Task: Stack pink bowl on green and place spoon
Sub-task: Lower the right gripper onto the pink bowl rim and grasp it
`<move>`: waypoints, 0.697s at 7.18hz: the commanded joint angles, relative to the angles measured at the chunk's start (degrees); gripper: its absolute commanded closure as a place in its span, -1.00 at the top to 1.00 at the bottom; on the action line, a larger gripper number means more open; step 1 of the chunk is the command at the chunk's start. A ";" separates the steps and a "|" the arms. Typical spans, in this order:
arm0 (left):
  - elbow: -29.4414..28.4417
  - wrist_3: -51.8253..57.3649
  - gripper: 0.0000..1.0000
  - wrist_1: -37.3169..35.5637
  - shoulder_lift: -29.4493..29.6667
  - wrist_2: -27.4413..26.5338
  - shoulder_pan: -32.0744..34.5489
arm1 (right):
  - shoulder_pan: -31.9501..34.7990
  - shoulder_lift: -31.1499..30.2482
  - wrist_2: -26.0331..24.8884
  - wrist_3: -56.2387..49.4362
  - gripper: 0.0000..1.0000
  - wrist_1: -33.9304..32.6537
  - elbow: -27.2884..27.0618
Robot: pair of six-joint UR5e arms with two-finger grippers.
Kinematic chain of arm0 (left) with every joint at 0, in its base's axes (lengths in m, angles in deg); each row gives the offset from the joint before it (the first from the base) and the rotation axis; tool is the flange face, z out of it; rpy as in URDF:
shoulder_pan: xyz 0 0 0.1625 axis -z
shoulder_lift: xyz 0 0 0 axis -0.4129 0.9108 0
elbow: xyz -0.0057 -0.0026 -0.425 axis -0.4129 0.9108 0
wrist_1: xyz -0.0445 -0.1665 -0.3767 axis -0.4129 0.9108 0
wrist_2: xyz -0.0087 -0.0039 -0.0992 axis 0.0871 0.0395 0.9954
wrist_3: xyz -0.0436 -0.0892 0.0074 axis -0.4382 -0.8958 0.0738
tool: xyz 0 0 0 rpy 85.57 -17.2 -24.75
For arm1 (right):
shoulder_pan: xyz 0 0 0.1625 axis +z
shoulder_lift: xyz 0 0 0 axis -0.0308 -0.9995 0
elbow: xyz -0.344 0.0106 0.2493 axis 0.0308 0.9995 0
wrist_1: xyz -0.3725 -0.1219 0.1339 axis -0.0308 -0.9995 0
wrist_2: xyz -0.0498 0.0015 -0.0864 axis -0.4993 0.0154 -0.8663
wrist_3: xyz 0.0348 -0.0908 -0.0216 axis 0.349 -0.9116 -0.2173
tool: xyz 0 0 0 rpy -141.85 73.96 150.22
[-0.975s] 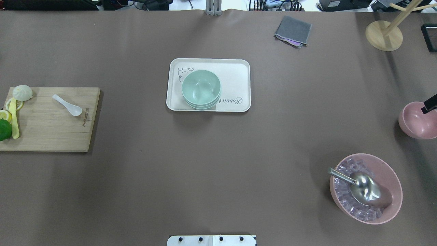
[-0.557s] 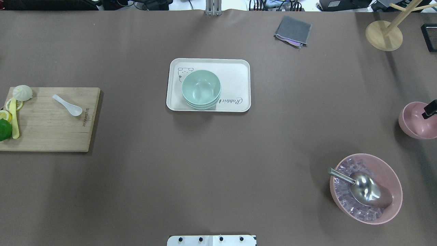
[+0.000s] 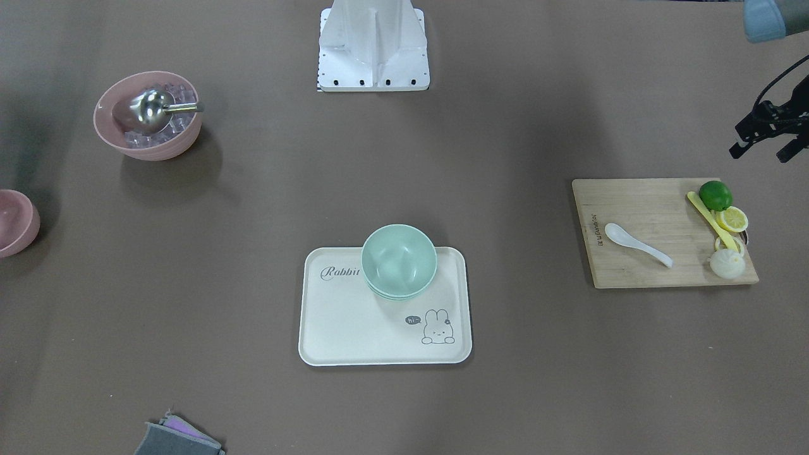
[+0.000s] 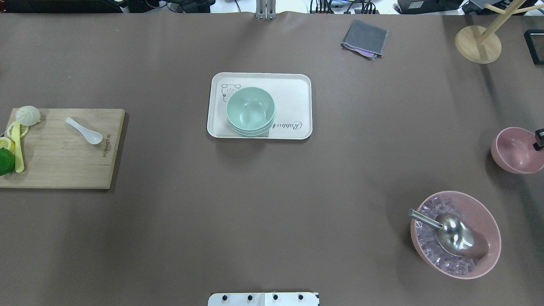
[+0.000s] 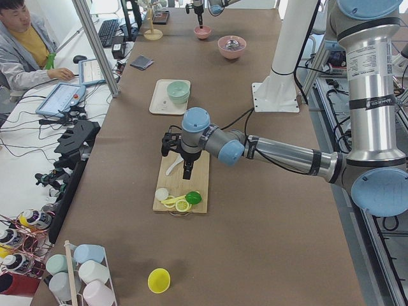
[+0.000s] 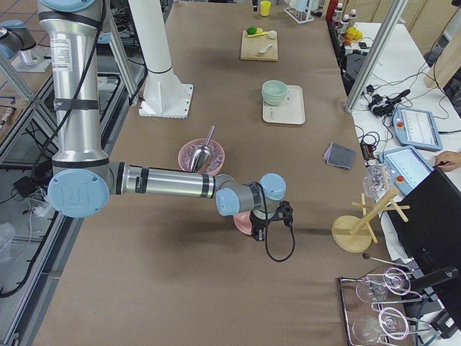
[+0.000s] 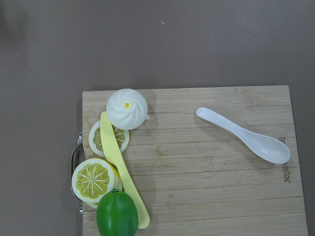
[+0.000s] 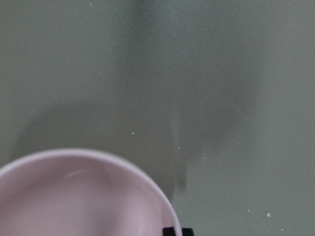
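The small pink bowl (image 4: 512, 151) is at the table's far right; it also shows in the front view (image 3: 12, 222). My right gripper (image 4: 539, 141) is shut on its rim; in the right wrist view its fingertips (image 8: 170, 231) pinch the rim of the pink bowl (image 8: 74, 196). Stacked green bowls (image 4: 250, 111) sit on the cream tray (image 4: 293, 91) at mid-table. The white spoon (image 4: 84, 131) lies on the wooden cutting board (image 4: 63, 165). My left gripper (image 3: 761, 153) hovers open near the board.
A large pink bowl (image 4: 488, 221) with ice cubes and a metal scoop (image 4: 450, 231) stands front right. A lime (image 7: 116, 214), lemon slices, a yellow knife and a bun (image 7: 127, 109) lie on the board. A grey cloth (image 4: 364, 38) and a wooden stand (image 4: 478, 43) are at the back.
The pink bowl has shifted slightly to the left. The right gripper's finger has slid toward the view's right edge and lower on the bowl. The left side is unchanged.
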 commanded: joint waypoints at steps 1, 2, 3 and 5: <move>-0.38 -2.04 0.91 -0.15 0.89 -0.04 0.00 | -0.13 1.17 0.31 4.50 -1.00 -0.50 -1.93; -0.55 -2.23 0.91 -0.15 1.42 0.14 -0.09 | -1.09 3.18 0.66 10.37 -1.00 -0.76 -4.64; -1.69 -4.84 0.91 -0.15 3.34 0.05 -1.22 | -3.79 4.94 0.32 16.17 -1.00 -0.85 -7.63; -6.33 -12.21 0.91 -0.24 8.96 -0.47 -5.69 | -8.98 15.10 0.58 33.28 -1.00 -4.94 -10.54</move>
